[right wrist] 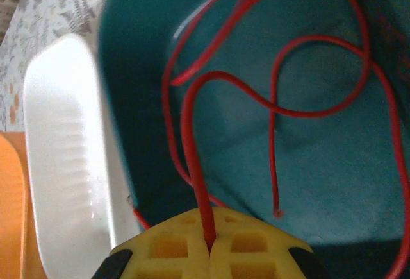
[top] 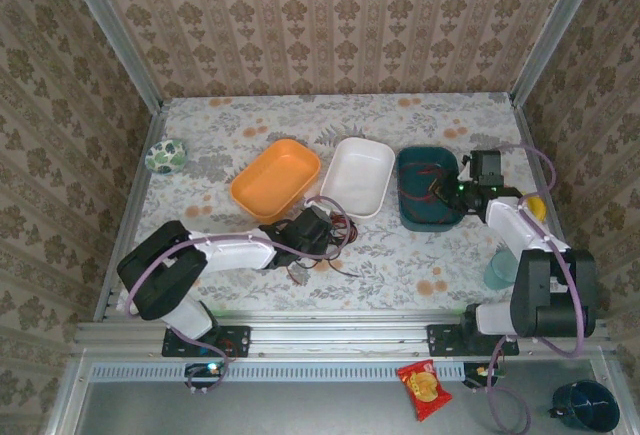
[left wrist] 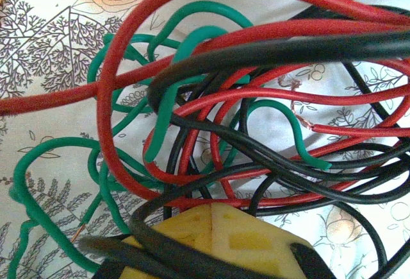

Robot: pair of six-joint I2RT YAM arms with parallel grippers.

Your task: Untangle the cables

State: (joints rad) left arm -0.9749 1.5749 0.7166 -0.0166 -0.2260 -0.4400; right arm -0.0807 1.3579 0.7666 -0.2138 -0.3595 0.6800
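Left gripper [left wrist: 211,220] is right down on the tangle of thin red, green and black cables [left wrist: 211,118], its yellow pads [left wrist: 256,240] pressed together along a seam. Black strands drape across the pad tips, and whether any of them is actually pinched in there I cannot tell. The knot fans out just ahead of the jaws, lying on the floral tablecloth [left wrist: 45,35] (a green end with bare copper pokes out to the left of the pads).

Over to the right gripper [right wrist: 209,231]: it is clenched on a single thin red cable [right wrist: 192,138]. The cable rises straight out of the seam between its yellow pads and loops away ahead of the jaws inside the deep teal plastic tray [right wrist: 122,80]. Left of those jaws sits the white plastic tray [right wrist: 64,151], just beside the teal one, and beyond it a sliver of the orange plastic tray [right wrist: 9,195].
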